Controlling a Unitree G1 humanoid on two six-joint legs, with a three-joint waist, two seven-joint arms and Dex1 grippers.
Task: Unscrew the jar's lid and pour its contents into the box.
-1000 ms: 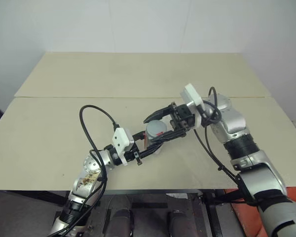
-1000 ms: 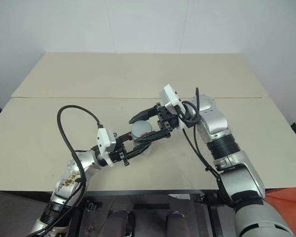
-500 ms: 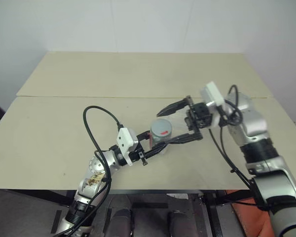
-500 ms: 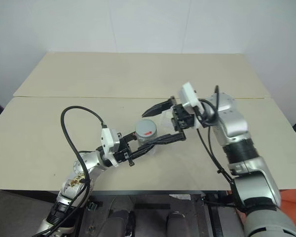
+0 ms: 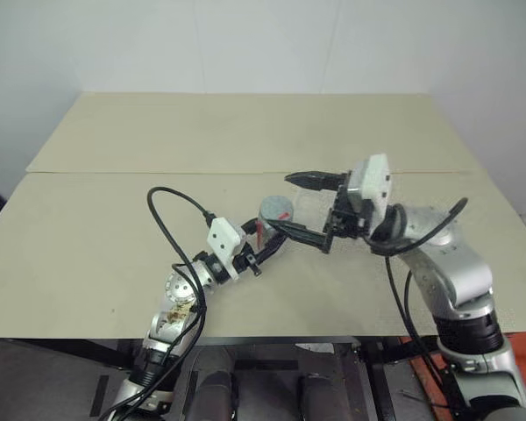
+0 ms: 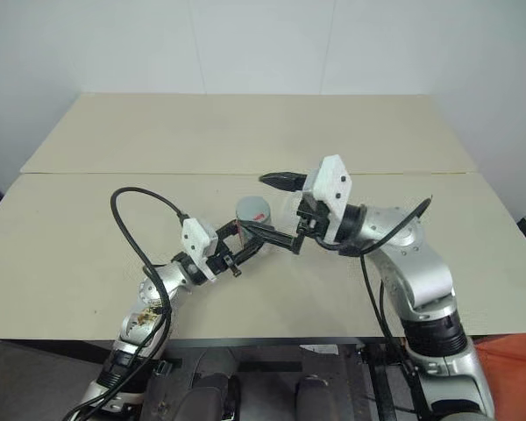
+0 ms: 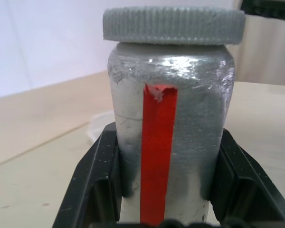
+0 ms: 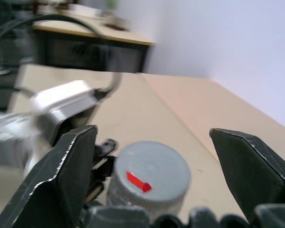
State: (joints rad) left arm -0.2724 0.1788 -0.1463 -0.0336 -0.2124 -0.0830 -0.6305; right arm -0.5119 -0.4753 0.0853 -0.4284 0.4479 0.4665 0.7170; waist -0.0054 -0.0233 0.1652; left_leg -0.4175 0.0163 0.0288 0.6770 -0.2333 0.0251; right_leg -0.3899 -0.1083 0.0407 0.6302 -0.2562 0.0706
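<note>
Left end effector point(image 5: 265, 248) grips jar point(image 5: 272, 221), lid point(image 5: 277, 209) on | right end effector point(image 5: 303, 207) spread wide at 3 o'clock | above bench point(image 5: 88, 246)

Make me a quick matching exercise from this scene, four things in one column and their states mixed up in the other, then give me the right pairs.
Things:
1. left gripper
2. right gripper
3. lid
4. table

States:
A. on top of the jar
B. open, fingers either side of the lid
C. shut on the jar
D. beneath both arms, pale beige

Pairs: 1-C, 2-B, 3-A, 4-D
</note>
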